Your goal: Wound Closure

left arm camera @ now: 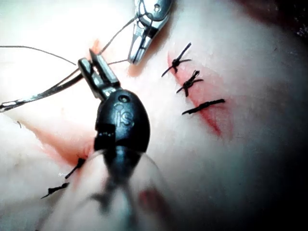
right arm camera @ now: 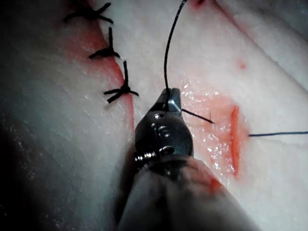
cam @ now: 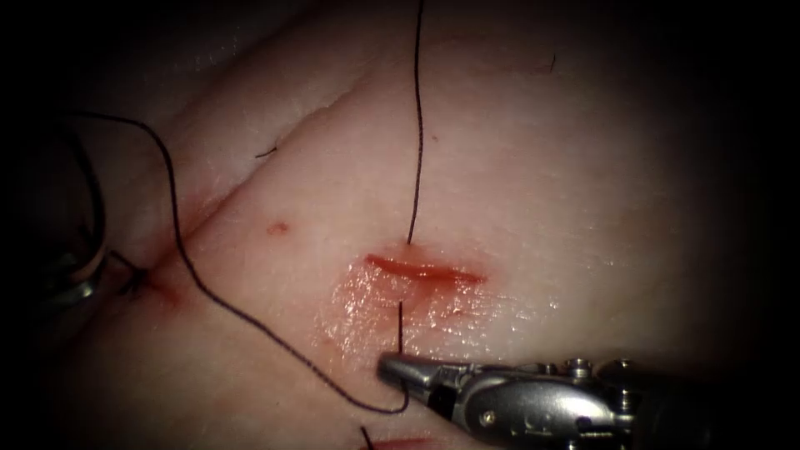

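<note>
Thread (cam: pixel 250 321) sits clamped in the right pincer (cam: pixel 398 368) below the cut (cam: pixel 425 270). Left pincer (left arm camera: pixel 98 72) holds the needle (left arm camera: pixel 41 96) near its tip, clear of the tissue (cam: pixel 583 208).

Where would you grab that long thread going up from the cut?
I'd say mid-length on the thread, coming square across from the right: it runs straight over bare tissue. The right end effector grips thread below the cut; the left end effector holds the needle by its end, out of the tissue.
</note>
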You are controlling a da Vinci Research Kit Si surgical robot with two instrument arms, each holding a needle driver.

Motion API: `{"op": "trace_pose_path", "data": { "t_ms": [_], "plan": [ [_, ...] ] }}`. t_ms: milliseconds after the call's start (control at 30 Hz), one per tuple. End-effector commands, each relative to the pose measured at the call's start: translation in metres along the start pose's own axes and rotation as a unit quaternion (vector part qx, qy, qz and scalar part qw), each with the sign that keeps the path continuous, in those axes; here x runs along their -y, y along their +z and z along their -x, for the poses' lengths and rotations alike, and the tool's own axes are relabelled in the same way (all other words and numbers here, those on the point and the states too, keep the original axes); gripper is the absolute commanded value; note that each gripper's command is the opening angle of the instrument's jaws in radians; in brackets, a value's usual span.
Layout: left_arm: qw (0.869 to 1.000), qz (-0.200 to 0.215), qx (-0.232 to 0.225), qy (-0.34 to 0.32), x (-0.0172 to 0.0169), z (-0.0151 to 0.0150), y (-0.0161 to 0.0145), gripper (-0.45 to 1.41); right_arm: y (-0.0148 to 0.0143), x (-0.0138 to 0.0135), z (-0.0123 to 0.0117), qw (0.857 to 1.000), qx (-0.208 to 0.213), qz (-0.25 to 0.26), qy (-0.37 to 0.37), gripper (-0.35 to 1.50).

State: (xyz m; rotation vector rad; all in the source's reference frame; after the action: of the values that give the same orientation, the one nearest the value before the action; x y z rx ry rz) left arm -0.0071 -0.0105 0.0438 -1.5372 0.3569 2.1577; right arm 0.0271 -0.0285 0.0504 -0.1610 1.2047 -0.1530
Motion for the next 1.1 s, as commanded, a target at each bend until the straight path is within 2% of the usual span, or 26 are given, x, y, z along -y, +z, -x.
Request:
{"op": "trace_pose_path", "data": {
  "t_ms": [33, 567, 800, 833, 900, 967, 1000, 1100],
  "plan": [
    [1.0, 0.002, 0.0, 0.001, -0.0004, 0.0006, 0.0006, -0.45, 0.001, 0.0005, -0.0013, 1.0, -0.004, -0.007, -0.002, -0.35],
    [1.0, -0.012, 0.021, 0.013, -0.0001, 0.0027, 0.001, -0.45, 0.0016, 0.0035, -0.0099, 0.998, -0.049, -0.042, -0.015, -0.35],
    [0.998, -0.032, 0.047, 0.037, 0.0018, 0.0034, -0.0012, -0.45, 0.0018, 0.0037, -0.0116, 0.997, -0.049, -0.053, -0.009, -0.35],
    [0.997, -0.037, 0.053, 0.046, 0.0022, 0.0035, -0.0017, -0.45, 0.0019, 0.0035, -0.0116, 0.997, -0.048, -0.052, -0.005, -0.27],
    [0.992, -0.056, 0.077, 0.081, 0.0033, 0.0038, -0.0031, -0.45, 0.0017, 0.0029, -0.0114, 0.998, -0.041, -0.049, 0.002, 0.52],
    [0.985, -0.078, 0.104, 0.11, 0.0043, 0.0041, -0.0043, -0.45, 0.0014, 0.0021, -0.011, 0.999, -0.031, -0.042, 0.006, 0.88],
    [0.98, -0.092, 0.124, 0.125, 0.0054, 0.0044, -0.0056, -0.45, 0.0009, 0.001, -0.0102, 0.999, -0.023, -0.033, 0.013, 1.14],
    [0.975, -0.1, 0.137, 0.141, 0.0064, 0.0048, -0.0068, -0.45, 0.0002, -0.0003, -0.0089, 0.999, -0.02, -0.023, 0.023, 1.28]
  ]
}}
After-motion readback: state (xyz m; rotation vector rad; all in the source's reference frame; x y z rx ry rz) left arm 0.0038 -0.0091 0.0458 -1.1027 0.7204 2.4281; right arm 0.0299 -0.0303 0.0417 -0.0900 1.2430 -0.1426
